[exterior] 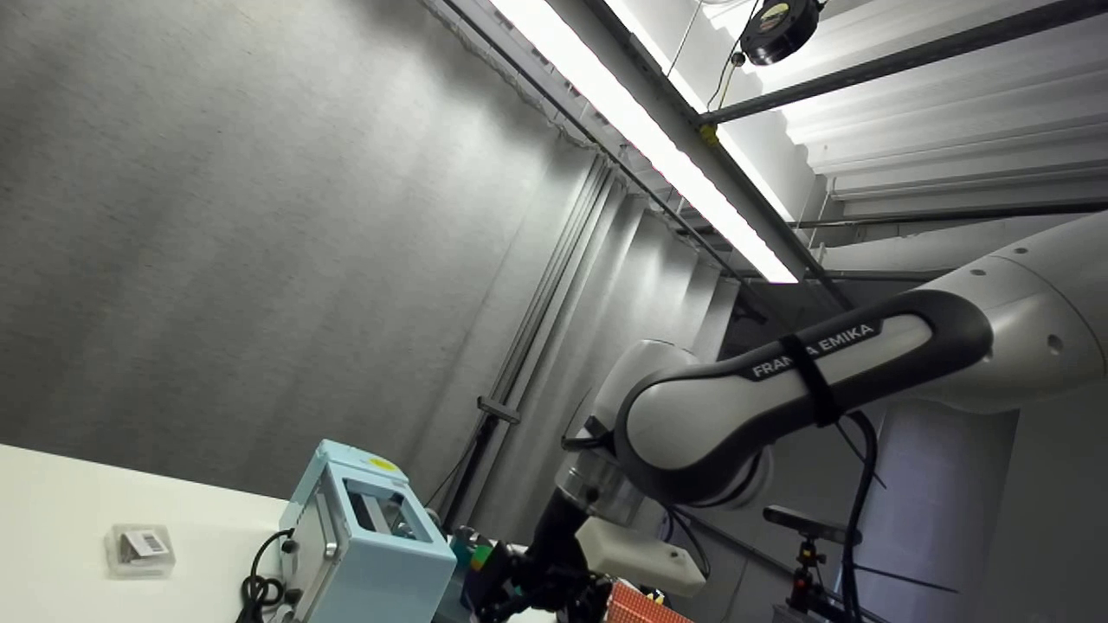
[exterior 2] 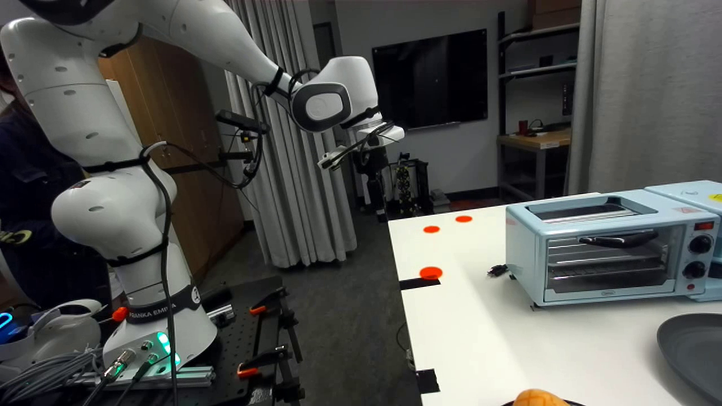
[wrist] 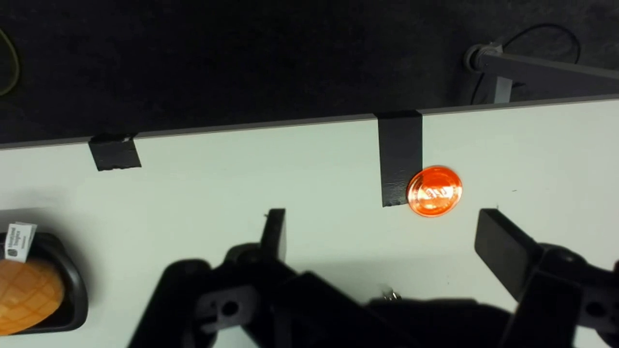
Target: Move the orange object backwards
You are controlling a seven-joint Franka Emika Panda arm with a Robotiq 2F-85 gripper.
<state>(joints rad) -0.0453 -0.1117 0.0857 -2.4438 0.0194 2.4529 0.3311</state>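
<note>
At the far left, in an exterior view, a person point(exterior 2: 34, 192) in dark clothes stood partly behind the white arm point(exterior 2: 115, 211). The arm bent up and over to the right, and at its end the gripper point(wrist: 382, 232) hung with its fingers point(wrist: 505, 253) downward. In the wrist view I could see they were spread wide, released, with the white table point(wrist: 329, 183) showing through the gap.

Three orange discs point(exterior 2: 431, 229) lay flat on the table, toward its left edge. The near disc point(exterior 2: 430, 273) lapped the side of a strip of black tape point(exterior 2: 410, 284), by the tape's end; in the wrist view it appeared past the fingertips, apart from both. The middle disc point(exterior 2: 431, 229) and the far disc point(exterior 2: 463, 219) lay beyond. Which of them was the one to move, I couldn't tell.

Farther right, cut off at the bottom, was a bun point(exterior 2: 538, 398); the wrist view put it in a black dish point(wrist: 80, 285). Then stood the pale blue oven point(exterior 2: 609, 242), its glass door closed, and at the right edge a dark plate point(exterior 2: 691, 349), only partly in sight.
</note>
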